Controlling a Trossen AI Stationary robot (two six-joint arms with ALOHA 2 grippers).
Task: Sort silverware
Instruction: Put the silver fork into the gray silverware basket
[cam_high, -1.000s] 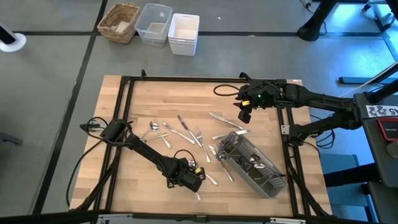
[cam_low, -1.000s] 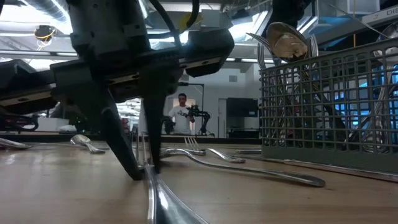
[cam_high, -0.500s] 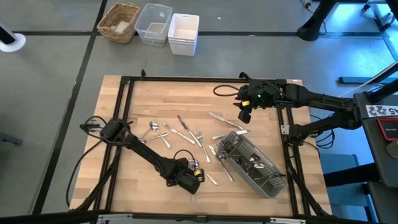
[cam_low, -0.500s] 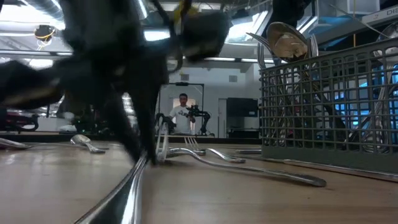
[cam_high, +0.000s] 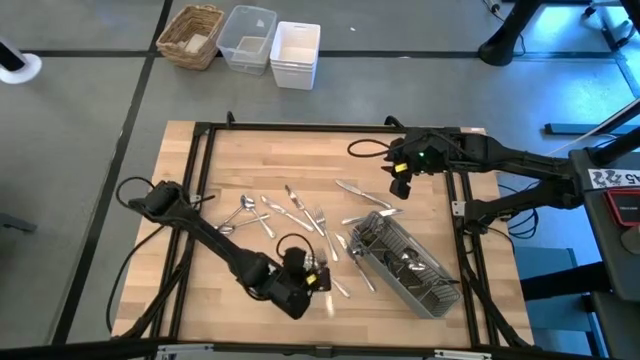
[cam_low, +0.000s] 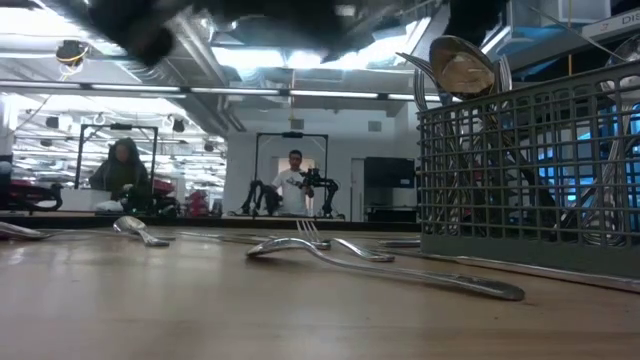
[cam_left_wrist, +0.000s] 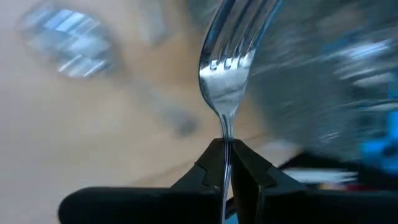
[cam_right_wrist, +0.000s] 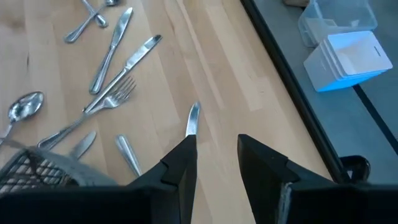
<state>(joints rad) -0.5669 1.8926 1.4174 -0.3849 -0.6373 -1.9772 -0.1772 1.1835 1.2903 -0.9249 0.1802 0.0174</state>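
Note:
My left gripper (cam_high: 316, 282) hangs above the table's near middle, shut on a silver fork (cam_left_wrist: 227, 74) whose tines point away from the fingers. Loose silverware (cam_high: 290, 215) lies spread over the middle of the wooden table: spoons, forks and knives, and more pieces (cam_right_wrist: 112, 99) lie below my right gripper. The grey slatted caddy (cam_high: 405, 265) lies at the near right with several pieces in it, a spoon (cam_low: 460, 65) sticking up. My right gripper (cam_high: 398, 182) hovers open above the table's far right, with nothing between its fingers (cam_right_wrist: 180, 165). My left gripper pinches the fork's neck (cam_left_wrist: 226, 134), just behind the tines, between its two fingertips (cam_left_wrist: 211, 167). The fork runs along the fingers, with its head sticking out past the tips and its handle running back between them. It is lifted clear of the table.
A black frame (cam_high: 200, 180) borders the table. Beyond its far edge stand a wicker basket (cam_high: 192, 35), a clear tub (cam_high: 247, 38) and a white tub (cam_high: 295, 52). A fork (cam_low: 330, 250) lies just left of the caddy (cam_low: 530, 160). Bare wood shows at the far left.
My left gripper has risen from the tabletop with the fork and turned at the wrist. The fork, which lay flat on the wood, first tipped up at one end and is now lifted clear. It and the gripper have all but left the low view.

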